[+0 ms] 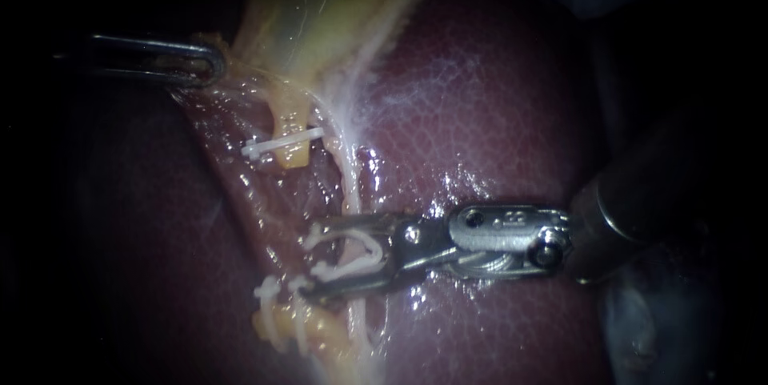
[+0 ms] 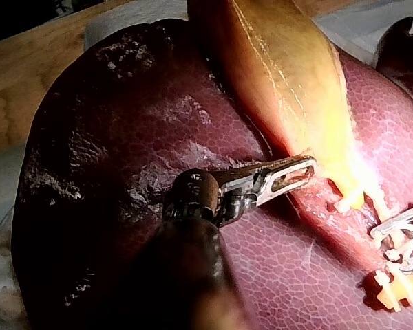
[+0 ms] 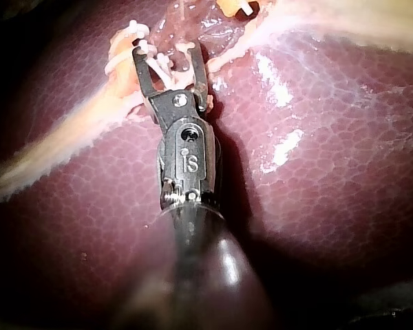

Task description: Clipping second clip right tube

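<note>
In the endoscope view, the right instrument (image 1: 312, 261) reaches across the liver (image 1: 496, 113). Its jaws stand apart, carrying an open clip (image 1: 364, 253) seated against both. The right tube (image 1: 350, 193) runs straight through that gap. Over the middle of the liver, the left instrument (image 1: 210, 63) pinches the gallbladder (image 1: 320, 9). In the left wrist view, the left instrument (image 2: 299, 170) has its jaws together on the gallbladder's (image 2: 289, 75) rim. In the right wrist view, the right instrument (image 3: 166, 58) straddles the right tube (image 3: 76, 134), with the clip around it.

Lab bench, bare liver (image 2: 110, 137), wooden tabletop (image 2: 20, 89)
</note>
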`<state>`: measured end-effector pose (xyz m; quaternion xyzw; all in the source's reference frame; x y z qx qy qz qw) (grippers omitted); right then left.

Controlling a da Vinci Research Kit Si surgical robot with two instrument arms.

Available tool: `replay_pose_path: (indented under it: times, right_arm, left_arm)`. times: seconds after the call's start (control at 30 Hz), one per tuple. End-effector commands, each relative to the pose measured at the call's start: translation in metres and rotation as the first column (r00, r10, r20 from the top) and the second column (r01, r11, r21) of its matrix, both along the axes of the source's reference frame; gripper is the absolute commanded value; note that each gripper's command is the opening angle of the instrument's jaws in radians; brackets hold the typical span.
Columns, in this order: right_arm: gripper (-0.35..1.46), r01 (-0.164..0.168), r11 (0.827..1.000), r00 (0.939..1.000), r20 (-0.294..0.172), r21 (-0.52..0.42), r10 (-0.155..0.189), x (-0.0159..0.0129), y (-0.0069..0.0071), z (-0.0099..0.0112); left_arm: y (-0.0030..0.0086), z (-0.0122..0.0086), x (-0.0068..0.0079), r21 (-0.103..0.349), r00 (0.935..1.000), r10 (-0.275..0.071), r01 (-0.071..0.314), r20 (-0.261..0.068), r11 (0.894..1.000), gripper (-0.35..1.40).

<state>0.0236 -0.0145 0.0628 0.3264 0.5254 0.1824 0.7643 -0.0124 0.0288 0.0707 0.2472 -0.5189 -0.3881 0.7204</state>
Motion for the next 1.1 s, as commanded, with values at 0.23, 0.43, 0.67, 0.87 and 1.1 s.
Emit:
replay_pose_path:
  times: [0.23, 0.43, 0.67, 0.87, 1.1]
  right_arm:
    - [0.48, 0.006, 1.0, 1.0, -0.006, 0.01, -0.006, -0.0011, 0.0006, -0.0015]
    - [0.48, 0.001, 1.0, 1.0, -0.006, 0.02, -0.001, -0.0038, 0.002, -0.0039]
    - [0.48, -0.023, 0.997, 0.9996, 0.016, 0.078, 0.021, -0.0069, 0.0029, -0.0048]
    - [0.48, -0.05, 0.987, 0.9981, 0.043, 0.15, 0.044, -0.0069, 0.003, -0.0023]
    - [0.48, -0.063, 0.971, 0.9965, 0.068, 0.23, 0.049, -0.0057, 0.0027, 0.0016]
  left_arm:
    - [0.0, 0.0, 0.0, 0.0, 1.0, 0.0, 0.0, 0.0, 1.0, -0.35]
    - [0.0, 0.0, 0.0001, 0.0, 1.0, 0.001, -0.001, 0.0, 1.0, -0.35]
    - [0.0, 0.0, 0.0001, 0.0, 1.0, 0.001, -0.001, 0.0, 1.0, -0.35]
    - [0.0, 0.0, 0.0001, 0.0, 1.0, 0.001, -0.001, 0.0, 1.0, -0.35]
    - [0.0, 0.0, 0.0001, 0.0, 1.0, 0.0, 0.0, 0.0, 1.0, -0.35]
